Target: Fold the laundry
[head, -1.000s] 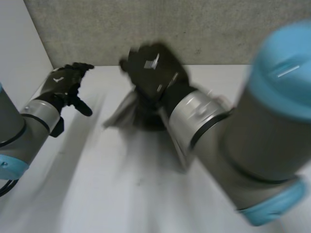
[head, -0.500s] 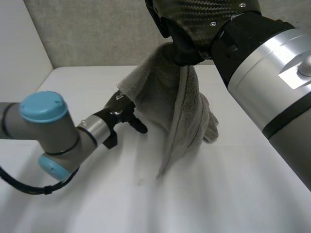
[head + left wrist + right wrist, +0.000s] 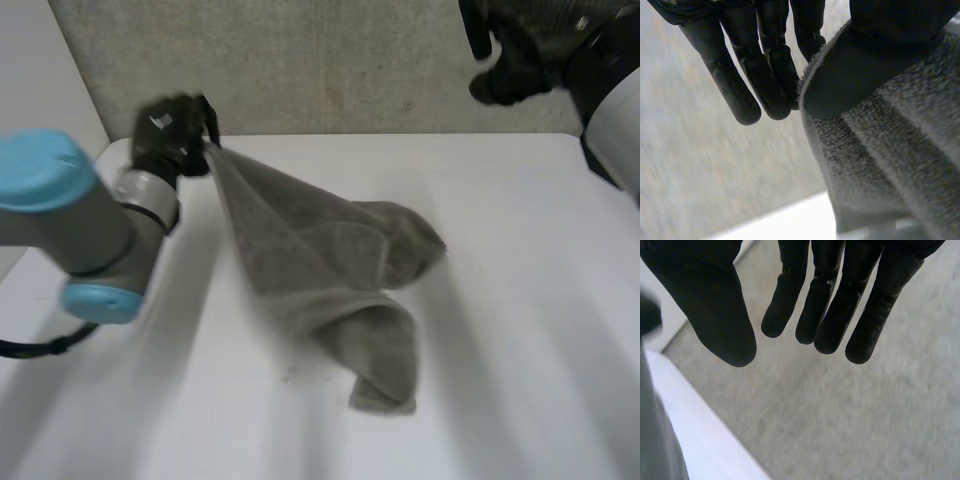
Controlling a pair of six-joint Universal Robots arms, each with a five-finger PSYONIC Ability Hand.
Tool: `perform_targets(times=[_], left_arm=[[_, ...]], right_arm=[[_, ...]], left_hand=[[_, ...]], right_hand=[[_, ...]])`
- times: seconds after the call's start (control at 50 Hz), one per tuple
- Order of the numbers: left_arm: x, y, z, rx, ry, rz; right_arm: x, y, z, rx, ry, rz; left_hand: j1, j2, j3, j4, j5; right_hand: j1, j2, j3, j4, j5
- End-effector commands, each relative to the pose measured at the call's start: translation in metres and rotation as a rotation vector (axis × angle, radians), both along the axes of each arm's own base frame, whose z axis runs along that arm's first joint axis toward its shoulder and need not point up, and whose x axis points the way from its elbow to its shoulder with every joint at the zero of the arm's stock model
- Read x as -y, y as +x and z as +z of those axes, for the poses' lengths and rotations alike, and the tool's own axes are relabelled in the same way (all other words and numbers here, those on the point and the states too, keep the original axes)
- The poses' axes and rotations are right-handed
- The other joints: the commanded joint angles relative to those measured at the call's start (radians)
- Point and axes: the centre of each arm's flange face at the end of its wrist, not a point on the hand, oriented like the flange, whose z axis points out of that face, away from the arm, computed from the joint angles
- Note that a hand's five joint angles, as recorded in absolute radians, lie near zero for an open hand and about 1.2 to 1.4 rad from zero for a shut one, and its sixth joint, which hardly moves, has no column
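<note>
Towel up at one end, a grey one, hanging in a slant from the left hand down to the white table; the high end sits at the table's far left, close to the wall; the low end lies bunched in the middle of the table, with a rolled fold trailing toward the near edge. Look at that grip from the left wrist view: the thumb presses the towel's edge against the fingers, a firm pinch right at the hem (whether it is a true corner I cannot tell); the cloth drops away from under the thumb in long folds. The left arm reaches in from the near left, its blue cap toward the camera. Over on the far right, the right hand is raised high in front of the wall, well apart from the towel; its wrist view shows its own fingers straight, spread a little from the thumb, nothing in them; beyond the fingertips are the wall and a strip of table.
</note>
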Motion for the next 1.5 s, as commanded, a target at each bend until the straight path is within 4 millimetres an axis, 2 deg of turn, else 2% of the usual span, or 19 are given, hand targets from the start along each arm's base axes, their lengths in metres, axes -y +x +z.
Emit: perform_targets(times=[0.02, 0.1, 0.16, 0.18, 0.2, 0.24, 0.26, 0.3, 0.34, 0.52, 0.62, 0.7, 0.8, 0.94, 1.04, 1.4, 1.44, 1.48, 1.5], left_arm=[[-0.072, 0.023, 0.094, 0.069, -0.261, -0.033], [-0.085, 0.027, 0.092, 0.106, -0.265, -0.031], [-0.089, 0.028, 0.072, 0.181, -0.222, -0.026], [-0.092, 0.029, 0.058, 0.229, -0.194, -0.027], [-0.092, 0.029, 0.057, 0.229, -0.194, -0.027], [-0.092, 0.029, 0.031, 0.33, -0.158, -0.022], [-0.092, 0.029, 0.031, 0.33, -0.158, -0.022], [-0.091, 0.029, 0.022, 0.384, -0.152, -0.018], [-0.089, 0.028, 0.017, 0.47, -0.17, -0.001], [-0.086, 0.027, 0.025, 0.593, -0.234, 0.073], [-0.093, 0.007, 0.018, 0.647, -0.229, 0.065], [-0.098, -0.004, 0.008, 0.697, -0.226, 0.032], [-0.101, -0.014, -0.003, 0.779, -0.204, 0.03], [-0.104, -0.022, 0.016, 0.854, -0.182, 0.179], [-0.112, -0.034, 0.027, 0.867, -0.203, 0.176], [-0.126, -0.046, 0.026, 0.858, -0.219, 0.137], [-0.126, -0.046, 0.027, 0.857, -0.22, 0.138], [-0.126, -0.045, 0.028, 0.856, -0.221, 0.138], [-0.126, -0.045, 0.028, 0.856, -0.221, 0.138]], right_arm=[[0.068, -0.001, -0.061, -0.022, 0.194, -0.078], [0.079, 0.003, -0.082, -0.042, 0.251, -0.081], [0.083, 0.005, -0.1, -0.057, 0.305, -0.084], [0.083, 0.005, -0.107, -0.064, 0.326, -0.086], [0.083, 0.005, -0.107, -0.064, 0.326, -0.086], [0.07, 0.013, -0.118, -0.081, 0.366, -0.054], [0.07, 0.013, -0.118, -0.081, 0.366, -0.054], [0.049, 0.026, -0.13, -0.072, 0.421, -0.007], [0.04, 0.03, -0.134, -0.045, 0.457, 0.015], [0.005, 0.041, -0.145, 0.149, 0.688, 0.083], [-0.019, 0.052, -0.154, 0.289, 0.899, 0.127], [-0.026, 0.063, -0.168, 0.314, 0.981, 0.159], [-0.025, 0.076, -0.185, 0.311, 1.035, 0.159], [-0.027, 0.102, -0.21, 0.31, 1.099, 0.181], [-0.023, 0.116, -0.22, 0.381, 1.156, 0.183], [-0.015, 0.177, -0.26, 0.52, 1.248, 0.249], [-0.016, 0.181, -0.264, 0.521, 1.253, 0.256], [-0.019, 0.185, -0.269, 0.52, 1.264, 0.265], [-0.019, 0.185, -0.269, 0.52, 1.264, 0.265]], left_hand=[[0.222, 0.183, 0.185, 0.185, 0.197], [0.222, 0.183, 0.185, 0.185, 0.197], [0.222, 0.183, 0.185, 0.185, 0.197], [0.222, 0.183, 0.185, 0.185, 0.197], [0.222, 0.183, 0.185, 0.185, 0.197], [0.222, 0.183, 0.185, 0.185, 0.197], [0.222, 0.183, 0.185, 0.185, 0.197], [0.222, 0.183, 0.185, 0.185, 0.197], [0.222, 0.183, 0.185, 0.185, 0.197], [0.222, 0.183, 0.185, 0.185, 0.197], [0.222, 0.183, 0.185, 0.185, 0.197], [0.222, 0.183, 0.185, 0.185, 0.197], [0.222, 0.183, 0.185, 0.185, 0.197], [0.222, 0.183, 0.185, 0.185, 0.197], [0.222, 0.183, 0.185, 0.185, 0.197], [0.222, 0.183, 0.185, 0.185, 0.197], [0.222, 0.183, 0.185, 0.185, 0.197], [0.222, 0.183, 0.185, 0.185, 0.197], [0.222, 0.183, 0.185, 0.185, 0.197]], right_hand=[[0.398, 0.222, 0.213, 0.203, 0.595], [0.398, 0.222, 0.213, 0.203, 0.595], [0.398, 0.222, 0.213, 0.203, 0.595], [0.1, -0.077, -0.085, -0.096, 0.297], [0.097, -0.08, -0.088, -0.099, 0.294], [-0.403, -0.58, -0.588, -0.599, -0.206], [-0.405, -0.582, -0.59, -0.601, -0.208], [-0.7, -0.877, -0.885, -0.896, -0.503], [-0.818, -0.995, -1.003, -1.013, -0.621], [-0.824, -1.0, -1.008, -1.019, -0.627], [-0.824, -1.0, -1.008, -1.019, -0.627], [-0.824, -1.0, -1.008, -1.019, -0.627], [-0.824, -1.0, -1.008, -1.019, -0.627], [-0.824, -1.0, -1.008, -1.019, -0.627], [-0.824, -1.0, -1.008, -1.019, -0.627], [-0.743, -0.92, -0.928, -0.938, -0.546], [-0.678, -0.855, -0.863, -0.874, -0.481], [-0.22, -0.397, -0.405, -0.415, -0.023], [-0.217, -0.394, -0.402, -0.413, -0.02]])
